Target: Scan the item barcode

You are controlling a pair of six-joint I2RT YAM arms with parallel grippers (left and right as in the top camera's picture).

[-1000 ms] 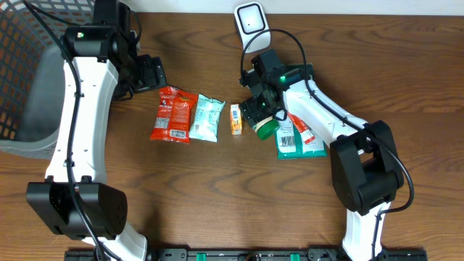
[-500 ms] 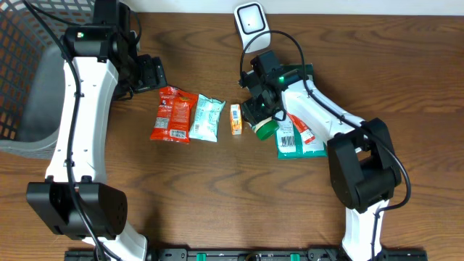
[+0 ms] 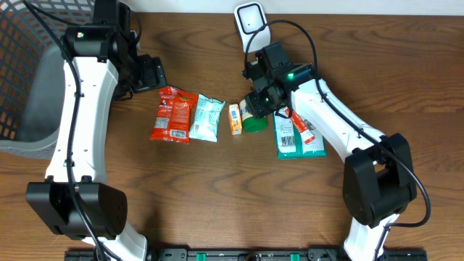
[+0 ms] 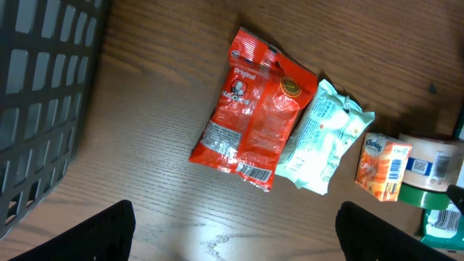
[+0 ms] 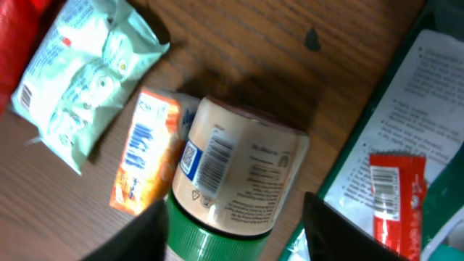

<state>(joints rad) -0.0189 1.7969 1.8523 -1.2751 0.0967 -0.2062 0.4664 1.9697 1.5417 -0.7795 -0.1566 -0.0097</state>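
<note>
The jar (image 5: pixel 243 177) appears to be lying on its side on the desk (image 3: pixel 217 188), just beside the small orange packet (image 5: pixel 141 156) and apart from the scanner (image 3: pixel 250 18), so I judge that lifting and scanning are both waiting to be done. The right pincer (image 5: pixel 232 235) is open above the jar's green lid (image 5: pixel 217 228), and it is not gripping. The left pincer (image 4: pixel 235 232) is hanging wide open and empty near the red pouch (image 4: pixel 254 109).

Grey mesh basket (image 3: pixel 18 80) at far left edge, on wooden table (image 3: pixel 217 203). Mid-frame row, left to right: red snack bag (image 3: pixel 172 114), pale green pouch (image 3: pixel 207 118) touching it, orange tissue pack (image 3: pixel 235 119) just beside. Right of centre: teal packet (image 3: pixel 293 145) with small red sachet (image 3: pixel 301 130) on top.
</note>
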